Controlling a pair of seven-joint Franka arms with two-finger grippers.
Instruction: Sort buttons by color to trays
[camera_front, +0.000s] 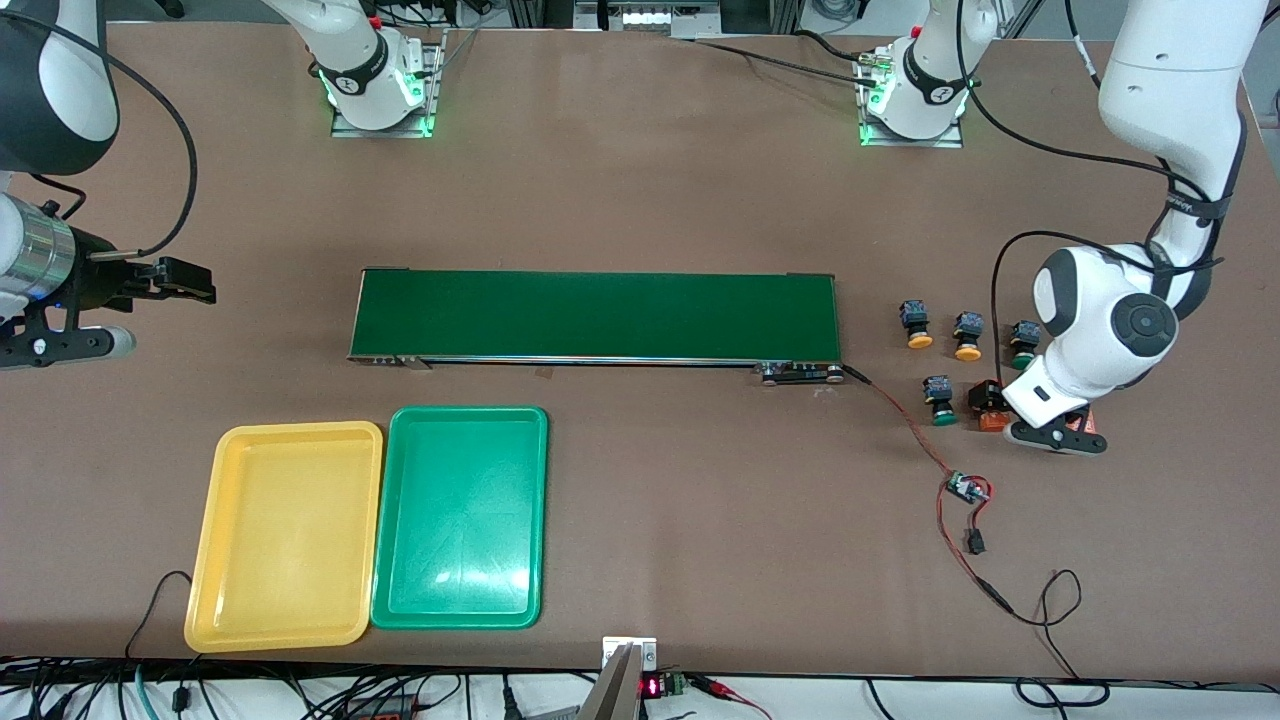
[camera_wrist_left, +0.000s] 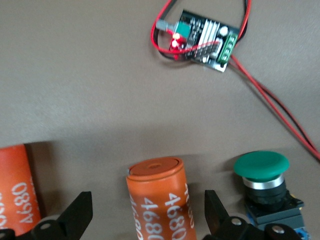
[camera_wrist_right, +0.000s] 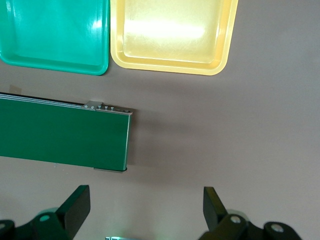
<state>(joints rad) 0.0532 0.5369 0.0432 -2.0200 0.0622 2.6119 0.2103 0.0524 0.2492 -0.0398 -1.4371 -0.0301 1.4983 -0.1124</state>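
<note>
Buttons: I count four on the table at the left arm's end, past the end of the belt. Two yellow-capped ones (camera_front: 916, 325) (camera_front: 967, 335) and one green-capped one (camera_front: 1024, 343) sit in a row; a second green one (camera_front: 939, 399) sits nearer the front camera than that row.
Left gripper (camera_wrist_left: 147, 212): I see it low over the table at the left arm's end, fingers spread around an orange cylinder lying on its side, printed "4680" (camera_wrist_left: 159, 197), with a gap on each side. The green button shows just beside one finger, and a second orange cylinder (camera_wrist_left: 17, 200) beside the other.
Right gripper (camera_wrist_right: 145, 212): it waits in the air over bare table at the right arm's end, fingers spread, holding nothing.
Yellow tray (camera_front: 287, 533): flat on the table, nearer the front camera than the belt, toward the right arm's end.
Green tray (camera_front: 461, 516): just beside the yellow tray, on the side toward the left arm.
Belt (camera_front: 596, 315): long and dark green, in the middle of the table.
Circuit board (camera_wrist_left: 200, 40): small, with red wires and a red light, near the buttons and nearer the front camera.
</note>
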